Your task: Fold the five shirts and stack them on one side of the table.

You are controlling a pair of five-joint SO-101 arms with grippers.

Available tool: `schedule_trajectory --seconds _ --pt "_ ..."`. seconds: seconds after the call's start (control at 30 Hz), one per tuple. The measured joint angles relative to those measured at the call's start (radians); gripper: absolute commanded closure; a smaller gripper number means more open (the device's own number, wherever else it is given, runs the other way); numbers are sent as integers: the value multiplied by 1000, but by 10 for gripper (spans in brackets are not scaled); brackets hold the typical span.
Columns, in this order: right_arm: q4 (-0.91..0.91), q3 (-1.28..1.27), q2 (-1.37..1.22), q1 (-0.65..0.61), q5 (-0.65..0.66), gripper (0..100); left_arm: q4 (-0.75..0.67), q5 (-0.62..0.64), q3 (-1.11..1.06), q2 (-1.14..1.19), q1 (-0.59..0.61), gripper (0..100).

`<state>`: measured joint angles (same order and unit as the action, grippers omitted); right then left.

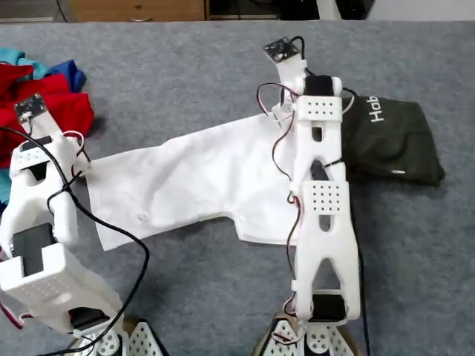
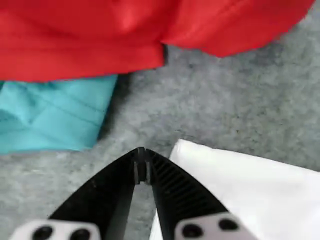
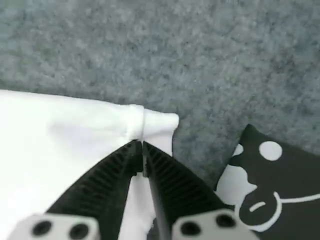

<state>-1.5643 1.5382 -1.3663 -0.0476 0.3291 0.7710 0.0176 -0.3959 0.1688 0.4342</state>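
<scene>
Fingers on my right gripper [image 3: 140,152] are closed on the hem at one end of the white shirt [image 1: 193,185]. The cloth puckers into a ridge right at the tips, so I read that as a pinch. Left gripper [image 2: 141,167]: fingers pressed together too, tips down on the grey tabletop [image 1: 185,74] just beside the shirt's opposite corner, and I see no cloth between them.

So here's what matters. The white shirt lies spread flat mid-table, its long axis running side to side between my two arms, one end at each gripper. Any fold across goes along that axis, and the right arm has the hold, so I'd judge it leads.

Watch the neighbours. The folded black shirt [image 3: 270,190] sits just beside the pinched hem, on the right side, close enough to snag or drag if I sweep low that way. Over on the left, the red shirt [image 2: 100,35] and teal shirt [image 2: 50,120] are heaped just past my left fingertips, with a blue shirt [image 1: 70,74] behind them, unfolded and waiting.
</scene>
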Motion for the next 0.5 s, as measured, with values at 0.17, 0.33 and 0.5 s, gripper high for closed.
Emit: schedule_trajectory --seconds 0.17,0.33,0.5 --pt "-6 12 -2 3 0 996 0 -2 0 0 2 982" --pt "-44 68 3 5 0 996 120 0 74 -21 -17 982" --pt "-77 80 68 -25 0 996 327 14 238 -75 -87 982"
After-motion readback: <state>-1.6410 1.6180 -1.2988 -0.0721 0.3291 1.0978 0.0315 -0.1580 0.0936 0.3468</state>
